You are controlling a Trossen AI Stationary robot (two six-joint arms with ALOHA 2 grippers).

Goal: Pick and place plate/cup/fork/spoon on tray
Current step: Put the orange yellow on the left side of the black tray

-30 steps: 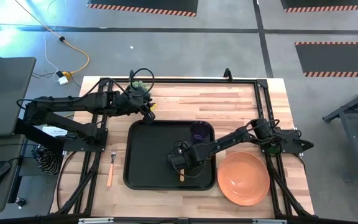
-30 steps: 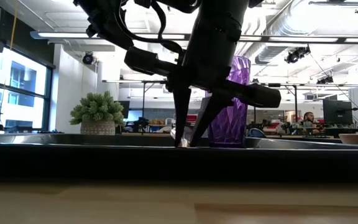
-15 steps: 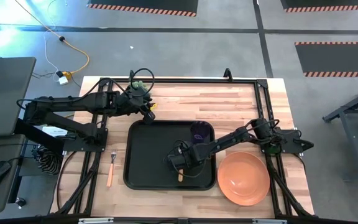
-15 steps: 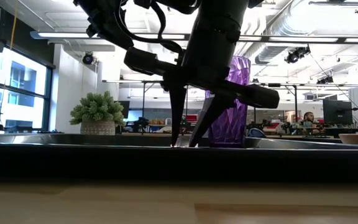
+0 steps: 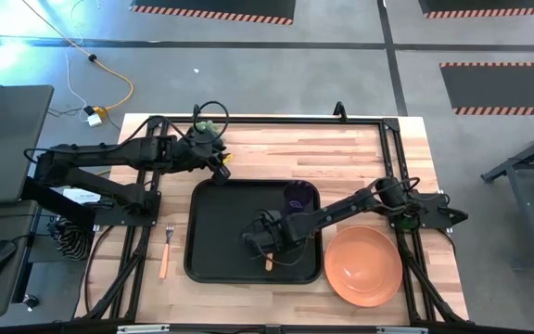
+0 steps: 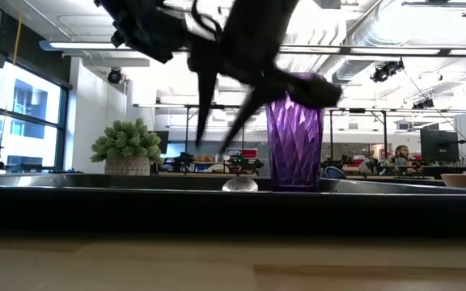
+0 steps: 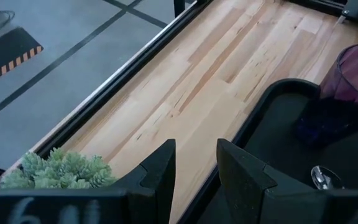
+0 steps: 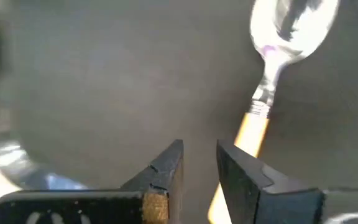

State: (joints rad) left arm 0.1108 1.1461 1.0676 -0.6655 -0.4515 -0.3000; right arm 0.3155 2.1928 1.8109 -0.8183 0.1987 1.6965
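The spoon (image 8: 272, 87) is seen lying flat on the tray (image 5: 213, 223), silver bowl ahead of the right gripper (image 8: 199, 163) and orange handle running down just beside its fingers; nothing is held between them, and only a narrow gap is left. In the low view the gripper hangs clear above the tray floor. The cup (image 5: 297, 197) is stood upright on the tray, just beyond the gripper. The plate (image 5: 363, 265) is found off the tray, on the table, near the right arm's side. It is judged light, rigid and slick, so a pinch on its raised rim is called for. The fork (image 5: 166, 249) is left on the table, just beside the tray's edge on the left arm's side. The left gripper (image 7: 193, 163) waits by the tray's corner, fingers slightly apart, empty.
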